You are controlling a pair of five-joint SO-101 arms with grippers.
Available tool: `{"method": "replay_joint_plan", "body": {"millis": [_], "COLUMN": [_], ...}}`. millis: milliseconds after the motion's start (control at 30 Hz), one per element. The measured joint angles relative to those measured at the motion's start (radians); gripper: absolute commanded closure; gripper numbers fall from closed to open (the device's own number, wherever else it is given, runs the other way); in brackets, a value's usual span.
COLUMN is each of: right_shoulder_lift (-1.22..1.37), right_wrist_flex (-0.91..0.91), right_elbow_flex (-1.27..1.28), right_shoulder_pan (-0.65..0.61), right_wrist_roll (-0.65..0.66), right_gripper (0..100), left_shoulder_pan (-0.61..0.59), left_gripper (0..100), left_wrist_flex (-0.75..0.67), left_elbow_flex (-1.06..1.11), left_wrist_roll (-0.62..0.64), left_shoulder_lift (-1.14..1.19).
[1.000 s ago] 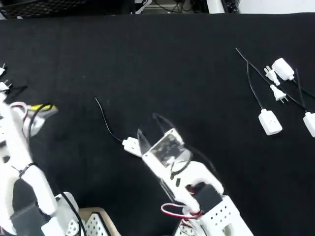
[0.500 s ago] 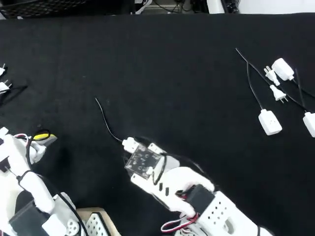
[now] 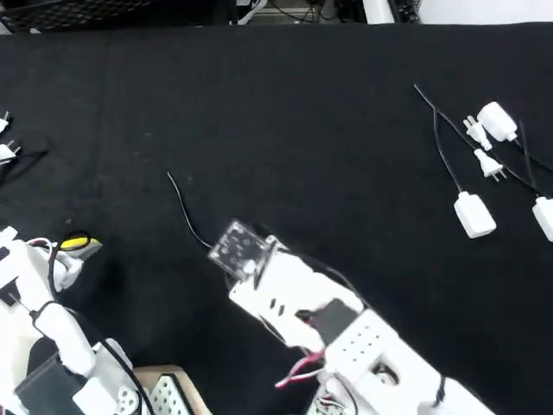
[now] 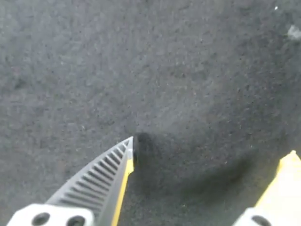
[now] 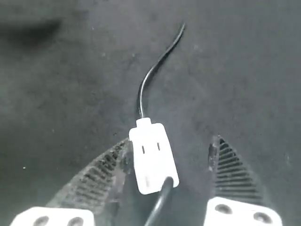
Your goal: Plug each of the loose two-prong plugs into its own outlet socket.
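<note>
White right arm (image 3: 294, 294) is bent low, right gripper (image 5: 170, 143) spread loose around the white two-slot outlet socket (image 5: 151, 157); left gripper (image 4: 211, 146) gapes too.

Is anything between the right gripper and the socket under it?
Yes, a black cable is. The socket lies between the fingers of the open right gripper, close to one finger. A black cable crosses the socket's near end, toward the gripper's base.
</note>
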Motion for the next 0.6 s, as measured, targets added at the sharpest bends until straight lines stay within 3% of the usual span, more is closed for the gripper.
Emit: {"method": "replay_joint_plan", "body": {"millis": [600], "right_shoulder_lift": [0.661], "right_wrist_flex": [0.071], "right_elbow_flex": [-0.416], "right_shoulder_pan": [-0.084], "right_wrist_roll": [0.0], "right_gripper": [73.4], "left_shoulder_pan": [0.0], "left_gripper": [55], "left_wrist_flex": [-0.008], "left_elbow_flex": [0.0], "left_wrist_roll": [-0.002], "left_shoulder_lift": [0.0]}}
